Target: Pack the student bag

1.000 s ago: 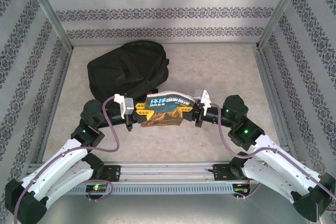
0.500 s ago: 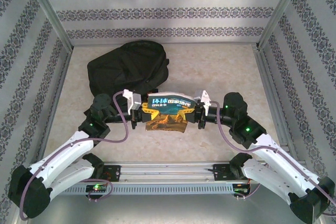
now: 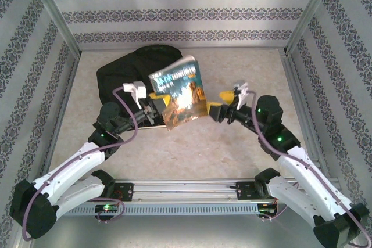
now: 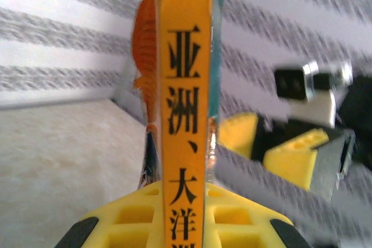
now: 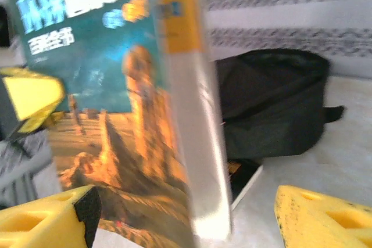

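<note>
Behind left claw [image 3: 156,100]: student bag [image 3: 125,74], black soft fabric, partly hidden by book [image 3: 180,91].
Left claw: clenched on glossy book's yellow spine.
Right claw [image 3: 224,101]: released, just beside book.

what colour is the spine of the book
The book has an orange-yellow spine with black printed characters, clearest in the left wrist view.

Glossy book [image 3: 181,92], seemingly matt cloth bag [image 3: 125,75]
</note>
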